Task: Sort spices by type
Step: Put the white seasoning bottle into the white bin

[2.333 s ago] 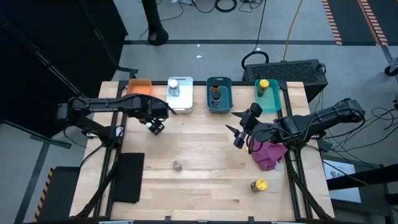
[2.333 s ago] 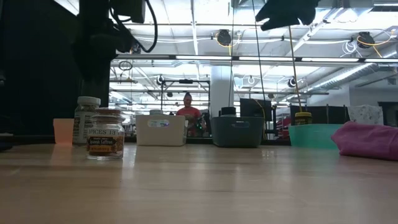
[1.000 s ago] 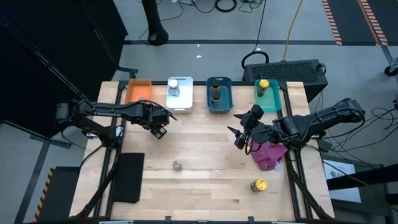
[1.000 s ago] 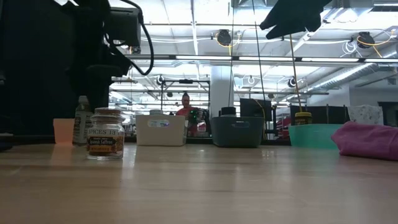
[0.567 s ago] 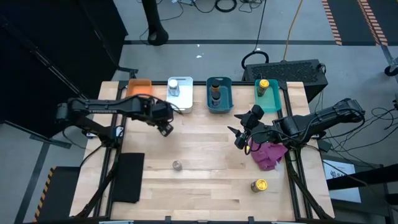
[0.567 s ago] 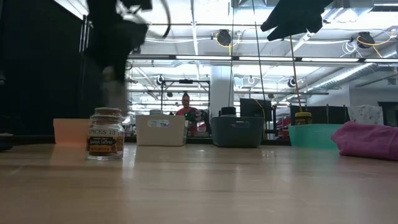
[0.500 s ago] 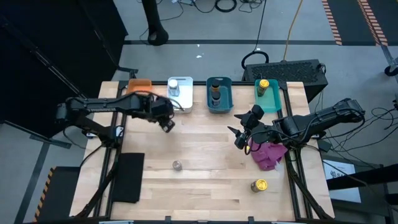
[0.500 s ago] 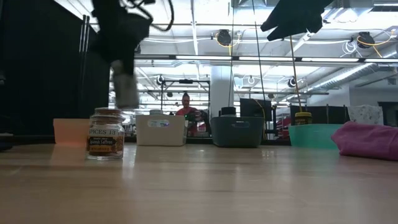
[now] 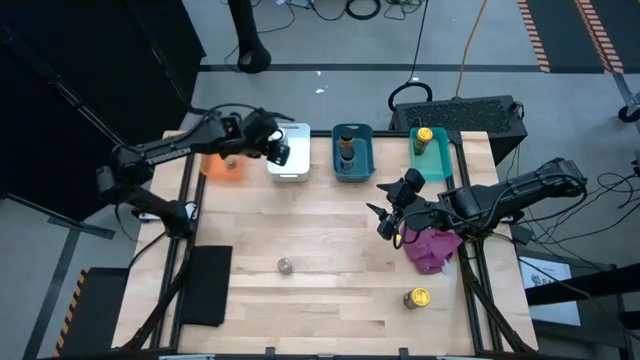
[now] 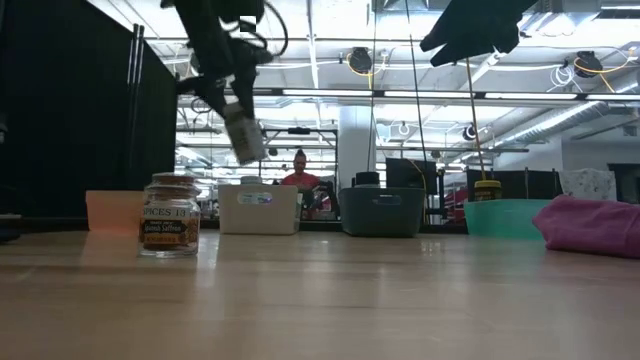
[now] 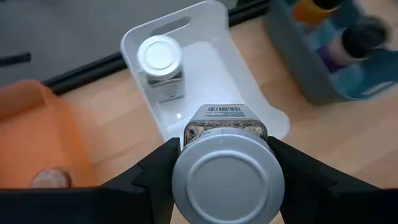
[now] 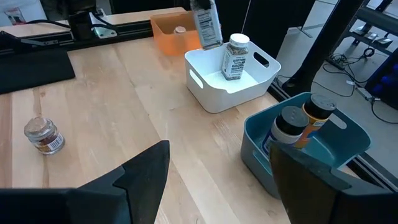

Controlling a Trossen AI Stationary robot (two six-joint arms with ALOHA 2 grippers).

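Spice jars sit scattered across the table and its bins. One silver-lidded jar (image 11: 227, 163) is clamped between the fingers of the left gripper (image 9: 277, 150), which hangs above the white bin (image 9: 290, 170) in the upper left-centre of the high view; in the low view this jar (image 10: 243, 132) is tilted, up in the air at upper left. The jaws stand partly apart, closed on the jar's sides. Inside the white bin a white-lidded jar (image 11: 161, 67) stands upright. Left of it, the orange bin (image 9: 222, 166) holds a small brown-lidded jar (image 11: 51, 179) in its corner. The blue bin (image 9: 353, 152), just right of the white one, holds two jars (image 12: 301, 127), both dark-lidded. The teal bin (image 9: 430, 157), at the upper right, holds a yellow-lidded jar (image 9: 424, 135).

On the bare wood, a brown-lidded jar (image 9: 285, 265) stands low in the centre of the high view, and another yellow-lidded jar (image 9: 416, 298) stands at the lower right, below the magenta cloth (image 9: 432, 248).

The right gripper (image 9: 384, 214) hovers right of centre, beside the cloth, its fingers spread partway with nothing between them.

A person (image 10: 300, 178) in red shows far off in the room behind the bins in the low view.
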